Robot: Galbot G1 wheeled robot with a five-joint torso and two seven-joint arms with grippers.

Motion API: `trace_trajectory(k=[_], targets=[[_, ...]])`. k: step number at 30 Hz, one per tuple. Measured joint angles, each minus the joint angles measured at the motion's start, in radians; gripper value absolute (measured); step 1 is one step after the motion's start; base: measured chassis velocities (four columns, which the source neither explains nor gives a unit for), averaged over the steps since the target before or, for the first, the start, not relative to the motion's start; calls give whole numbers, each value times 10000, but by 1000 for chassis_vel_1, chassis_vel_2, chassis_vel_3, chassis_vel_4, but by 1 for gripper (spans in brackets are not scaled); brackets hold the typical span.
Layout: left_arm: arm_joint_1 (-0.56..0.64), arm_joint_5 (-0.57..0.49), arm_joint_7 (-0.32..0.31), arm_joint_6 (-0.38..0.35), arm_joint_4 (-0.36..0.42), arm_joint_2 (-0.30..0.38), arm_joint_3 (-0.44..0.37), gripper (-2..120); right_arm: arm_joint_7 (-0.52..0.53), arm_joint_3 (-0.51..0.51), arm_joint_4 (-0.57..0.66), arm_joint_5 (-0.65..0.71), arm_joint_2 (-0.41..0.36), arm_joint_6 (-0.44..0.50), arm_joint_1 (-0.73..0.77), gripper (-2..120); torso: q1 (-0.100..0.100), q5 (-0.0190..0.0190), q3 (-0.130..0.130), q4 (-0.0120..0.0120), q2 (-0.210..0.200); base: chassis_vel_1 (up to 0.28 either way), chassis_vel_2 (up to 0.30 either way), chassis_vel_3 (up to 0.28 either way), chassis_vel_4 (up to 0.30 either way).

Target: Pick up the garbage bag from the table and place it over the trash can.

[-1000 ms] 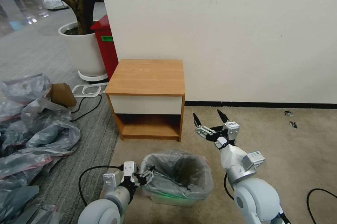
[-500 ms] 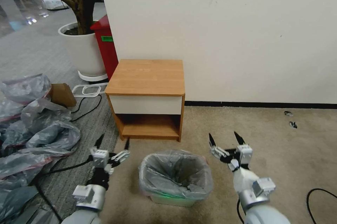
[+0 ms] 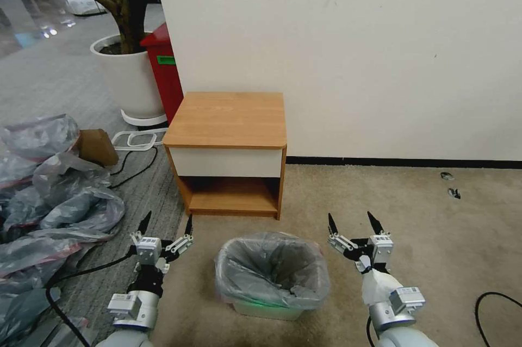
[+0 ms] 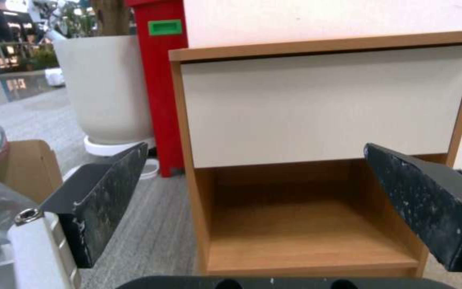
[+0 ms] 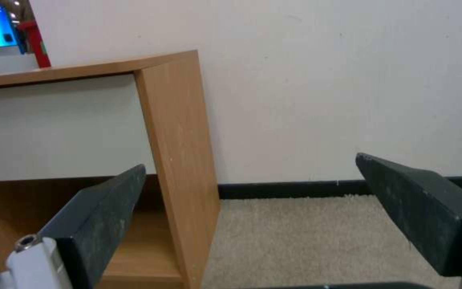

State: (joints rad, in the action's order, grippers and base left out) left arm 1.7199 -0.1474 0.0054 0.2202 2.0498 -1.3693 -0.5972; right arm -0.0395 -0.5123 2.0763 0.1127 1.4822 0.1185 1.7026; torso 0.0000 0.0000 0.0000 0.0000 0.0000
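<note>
While the grey garbage bag (image 3: 272, 268) lines the cream trash can (image 3: 266, 310) at the nightstand's (image 3: 228, 118) six o'clock, left gripper (image 3: 166, 224) and right gripper (image 3: 353, 224) flank it at nine and three o'clock, fingers spread, empty.

An office-like lobby: beige carpet (image 3: 424, 227) meets grey carpet tiles (image 3: 49, 80), a plain white wall (image 3: 353, 53) has black skirting, a potted tree (image 3: 128, 64) and tall red bin (image 3: 163, 72) stand nearby, glossy hall flooring (image 3: 32, 15) lies beyond.
</note>
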Motion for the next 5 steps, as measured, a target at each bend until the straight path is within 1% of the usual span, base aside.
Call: trace_trajectory(k=[5], targets=[[-7,-24,0,-55,14,0,9,100,-5,2,0,4,-5,-19,-12,100,0,0,0,0,0,0,0,0,0]])
